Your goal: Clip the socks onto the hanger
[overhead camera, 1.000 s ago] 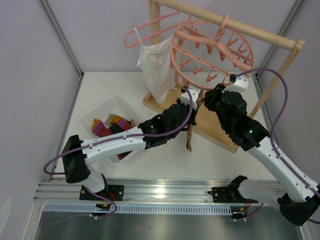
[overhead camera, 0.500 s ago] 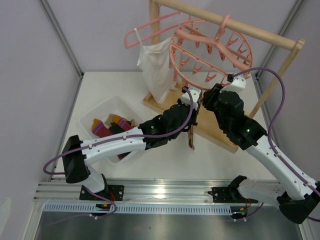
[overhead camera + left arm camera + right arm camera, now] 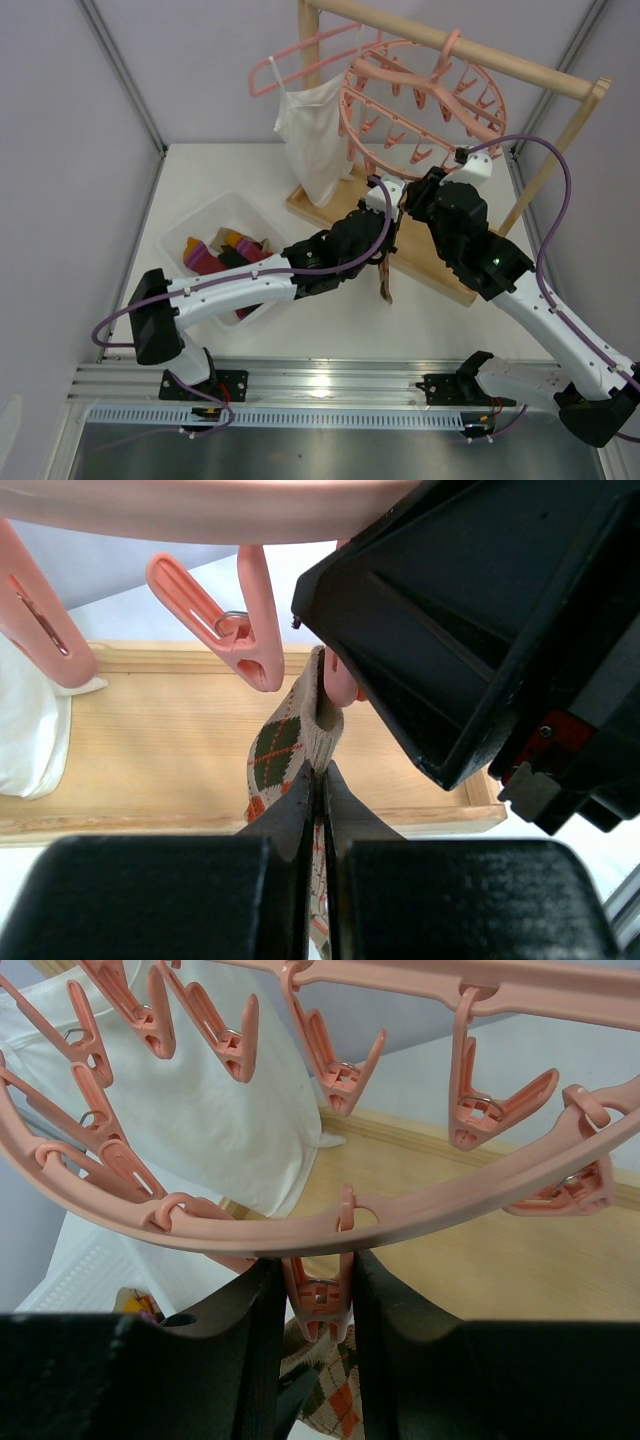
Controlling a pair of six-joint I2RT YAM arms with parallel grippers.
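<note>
Left arm [image 3: 250, 285] edged forward; its jaws pinch the sock [image 3: 283, 748] upright, right jaws squeezing a clip [image 3: 318, 1295].

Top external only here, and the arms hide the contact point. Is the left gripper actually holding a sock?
Observer: Yes. In the left wrist view the left gripper is shut on the argyle sock, pinching it a little below its top edge.
Operator: Is the right side on a clip?
Observer: The right wrist view shows the right gripper with one finger on each side of a clip that hangs from the outer ring of the hanger.
Operator: Is the sock in that clip yet?
Observer: In the left wrist view the sock's top edge reaches the clip's lower end. I cannot tell whether it is inside.
</note>
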